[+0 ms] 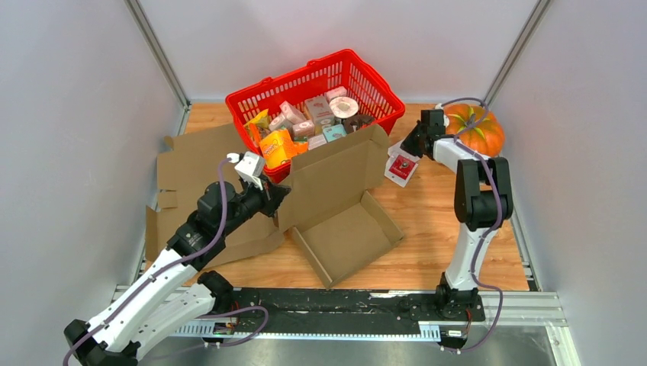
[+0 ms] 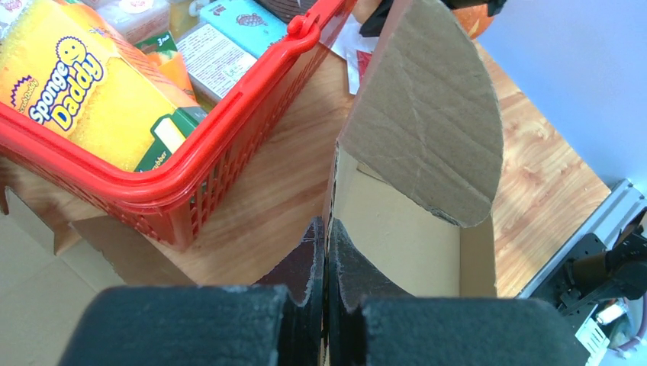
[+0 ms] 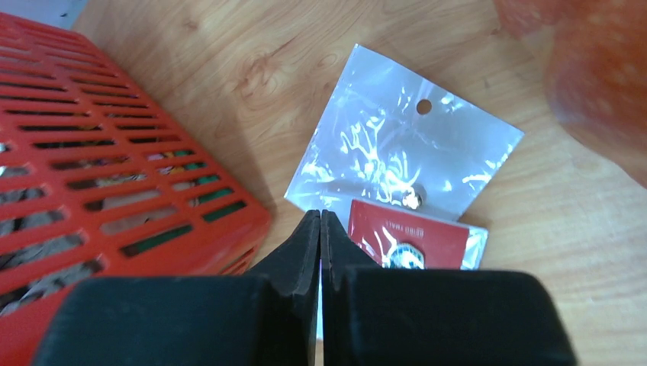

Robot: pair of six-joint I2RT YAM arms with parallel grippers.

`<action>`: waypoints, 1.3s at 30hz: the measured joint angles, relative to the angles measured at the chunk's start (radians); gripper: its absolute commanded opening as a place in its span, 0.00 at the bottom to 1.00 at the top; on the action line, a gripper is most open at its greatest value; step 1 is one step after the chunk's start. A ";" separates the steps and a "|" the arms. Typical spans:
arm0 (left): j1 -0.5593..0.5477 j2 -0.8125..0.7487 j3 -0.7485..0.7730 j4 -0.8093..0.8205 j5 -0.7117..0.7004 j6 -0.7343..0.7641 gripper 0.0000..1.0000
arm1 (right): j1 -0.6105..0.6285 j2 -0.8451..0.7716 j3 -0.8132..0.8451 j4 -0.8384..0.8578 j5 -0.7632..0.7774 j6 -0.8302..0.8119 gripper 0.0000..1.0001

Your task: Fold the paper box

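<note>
Well, on the wooden counter [image 1: 420, 259] the paper box [image 1: 347, 232] lies half formed in the middle, its tray open toward the 2 arms and 1 tall wall standing against the red basket [image 1: 378, 91]. It looks light and fairly stiff, but likely to crease, so I'd take it by a panel edge close to a fold line. An orange pumpkin [image 1: 477, 130] sits far right, with a plastic packet [image 1: 402, 165] beside the basket. Left fingers [image 2: 309, 263] pinch the standing wall's edge; right fingers [image 3: 301, 252] are pressed together, empty, above the packet.
</note>
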 measured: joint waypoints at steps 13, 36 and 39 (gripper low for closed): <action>0.000 -0.024 -0.002 -0.006 0.004 0.000 0.00 | 0.038 0.032 -0.095 0.033 0.017 -0.019 0.07; 0.000 -0.026 -0.002 -0.028 0.040 0.002 0.00 | -0.176 -0.354 -0.367 -0.410 0.134 -0.264 1.00; 0.000 -0.021 -0.002 -0.020 0.052 0.002 0.00 | -0.160 -0.317 -0.362 -0.429 0.119 -0.288 1.00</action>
